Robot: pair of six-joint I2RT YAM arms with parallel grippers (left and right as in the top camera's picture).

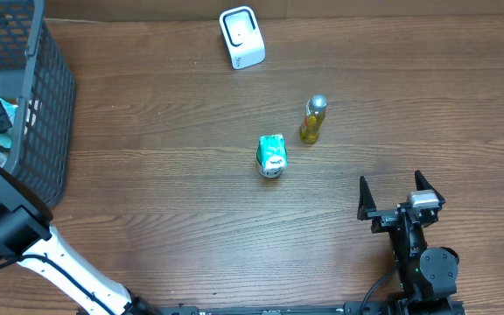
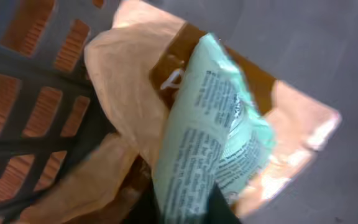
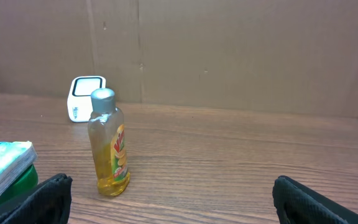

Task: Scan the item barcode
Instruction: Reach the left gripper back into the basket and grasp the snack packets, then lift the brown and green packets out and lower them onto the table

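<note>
Overhead and wrist views of a wooden table (image 1: 164, 210). At far left, the left gripper (image 2: 185, 213) reaches inside a dark plastic mesh basket (image 1: 49, 105), its jaws clenched on the lower end of a mint-green printed foil packet (image 2: 210, 137), which extends forward from the jaws and lies across a crumpled orange bag with a brown band (image 2: 123, 81). The right gripper (image 1: 394, 185) is held well above the table's near right with jaws released, holding nothing. Ahead and to the left of these jaws stands a small green-and-white container (image 1: 271, 156); also ahead but less far to the left, an upright yellow plastic bottle with a silver cap (image 1: 313, 120); beyond both, well apart, a white box-shaped barcode scanner (image 1: 241, 37).
</note>
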